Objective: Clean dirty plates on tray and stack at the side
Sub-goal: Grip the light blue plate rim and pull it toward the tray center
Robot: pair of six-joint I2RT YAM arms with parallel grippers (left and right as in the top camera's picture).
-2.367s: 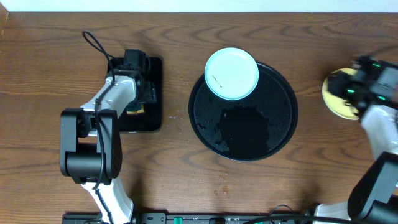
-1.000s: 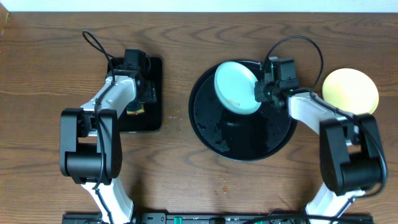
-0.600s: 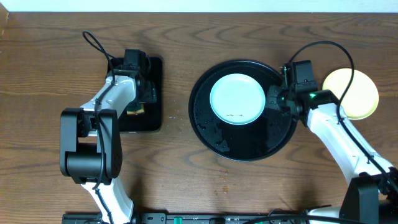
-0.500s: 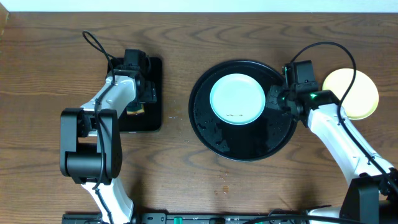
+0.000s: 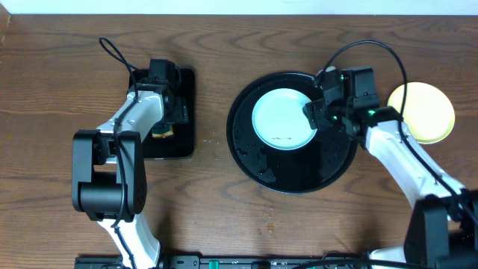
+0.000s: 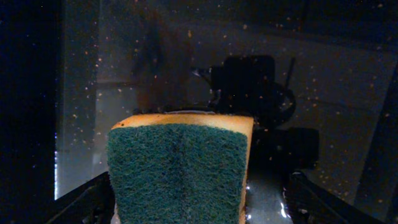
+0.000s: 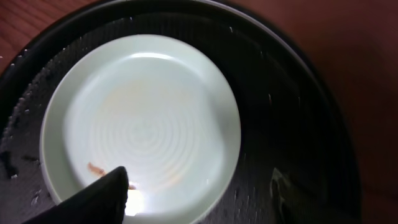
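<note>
- We see a brown wooden table point(image 5: 224, 209) under everything.
- A big round black tray point(image 5: 299, 175) sits on the table, a bit to the right of the middle. It has little wet spots on it.
- The left arm point(image 5: 112, 164) bends up over a small black tray point(image 5: 185, 134) with straight sides, on the left part of the table.
- The right arm point(image 5: 403, 161) reaches in from the right, and its end is over the right part of the big round tray.
- A pale blue plate point(image 5: 280, 119) lies flat in the top part of the round tray, all inside the rim.
- A pale yellow plate point(image 5: 426, 108) lies on the bare wood just to the right of the round tray. The right arm hides a bit of it.
- A sponge point(image 6: 177, 171) with a green top and a yellow body lies in the small black tray.
- The left gripper point(image 6: 202, 200) is spread wide, with the sponge between its two fingers. We see a gap on the right side of the sponge. We cannot tell if the left finger touches it.
- The right gripper point(image 7: 199, 190) is spread apart too and pinches nothing. One finger is over the edge of the blue plate and the other is over the black tray.
- A small brown smear point(image 7: 96, 169) is on the blue plate, near its edge.
</note>
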